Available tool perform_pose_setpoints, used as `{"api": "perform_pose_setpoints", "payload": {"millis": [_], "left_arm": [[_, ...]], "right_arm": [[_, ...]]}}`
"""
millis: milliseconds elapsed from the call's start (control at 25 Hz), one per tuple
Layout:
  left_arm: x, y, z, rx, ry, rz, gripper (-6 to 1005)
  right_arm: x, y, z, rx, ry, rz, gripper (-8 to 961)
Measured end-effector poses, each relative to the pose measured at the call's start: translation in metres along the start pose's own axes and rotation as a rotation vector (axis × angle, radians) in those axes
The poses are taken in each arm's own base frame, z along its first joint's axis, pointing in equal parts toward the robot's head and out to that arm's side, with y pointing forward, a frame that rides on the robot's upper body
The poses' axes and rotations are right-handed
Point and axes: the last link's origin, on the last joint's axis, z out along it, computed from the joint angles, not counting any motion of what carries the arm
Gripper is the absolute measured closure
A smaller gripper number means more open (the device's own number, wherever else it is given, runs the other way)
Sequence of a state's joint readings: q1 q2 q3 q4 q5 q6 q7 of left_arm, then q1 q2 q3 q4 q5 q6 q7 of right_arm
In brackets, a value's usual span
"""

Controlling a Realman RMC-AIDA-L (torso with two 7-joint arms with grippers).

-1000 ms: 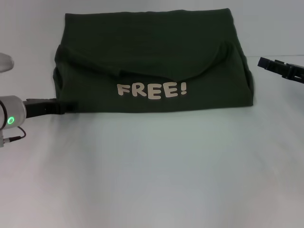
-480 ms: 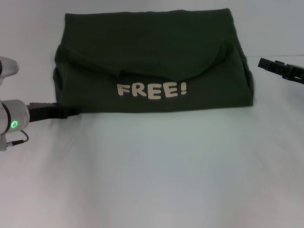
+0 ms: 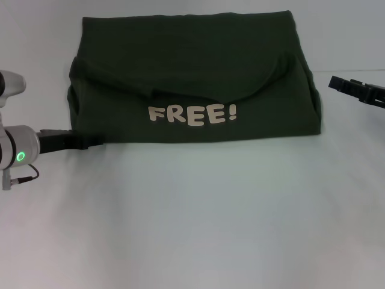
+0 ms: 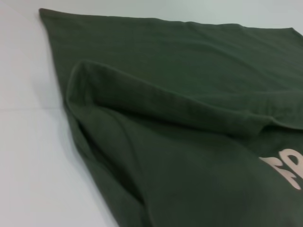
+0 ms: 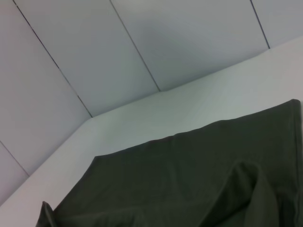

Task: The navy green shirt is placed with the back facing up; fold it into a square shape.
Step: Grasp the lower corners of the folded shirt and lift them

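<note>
The navy green shirt [image 3: 192,66] lies folded into a wide band at the back of the white table. Its near part is turned over, so the cream letters "FREE!" [image 3: 192,114] face up. My left gripper [image 3: 91,142] sits low at the shirt's near left corner, its tip against the cloth edge. The left wrist view shows the shirt [image 4: 189,104] close up, with a raised fold running across it and part of the lettering [image 4: 286,170]. My right gripper [image 3: 338,83] hovers off the shirt's right side, apart from the cloth. The right wrist view looks over the shirt [image 5: 189,179].
The white table [image 3: 198,229] stretches bare in front of the shirt. A grey panelled wall [image 5: 142,38] stands behind the table's far edge.
My left gripper has slid slightly to the right along the shirt's near left corner. The right gripper has drawn a little farther right. The shirt has not moved.
</note>
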State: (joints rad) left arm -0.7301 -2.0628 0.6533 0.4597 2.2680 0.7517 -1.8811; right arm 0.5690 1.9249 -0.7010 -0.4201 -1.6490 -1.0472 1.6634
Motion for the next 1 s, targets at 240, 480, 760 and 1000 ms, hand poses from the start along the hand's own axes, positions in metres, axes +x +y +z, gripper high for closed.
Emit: {"api": "perform_pose_setpoints", "payload": {"millis": [240,480,760,1000], "left_arm": [[0.0008,0.0032,-0.0002,-0.024,-0.008,0.003,286],[0.0011,0.0013,-0.0006,-0.015,-0.006,0.003,287],[0.0009,0.0010,-0.0007,-0.014,-0.005,0.003,288],[0.0010,-0.0007,-0.0007,-0.001,-0.002,0.006,289]], "right_arm": [[0.0015,-0.0028,-0.0016,0.010,0.034,0.000,252],[0.0005,-0.0021,-0.0002,0.010,0.039,-0.006,252],[0.0006,-0.0030,-0.0008,0.013,0.040,-0.005,253],[0.0016,-0.0039,-0.0019,0.016,0.040,-0.003,253]]}}
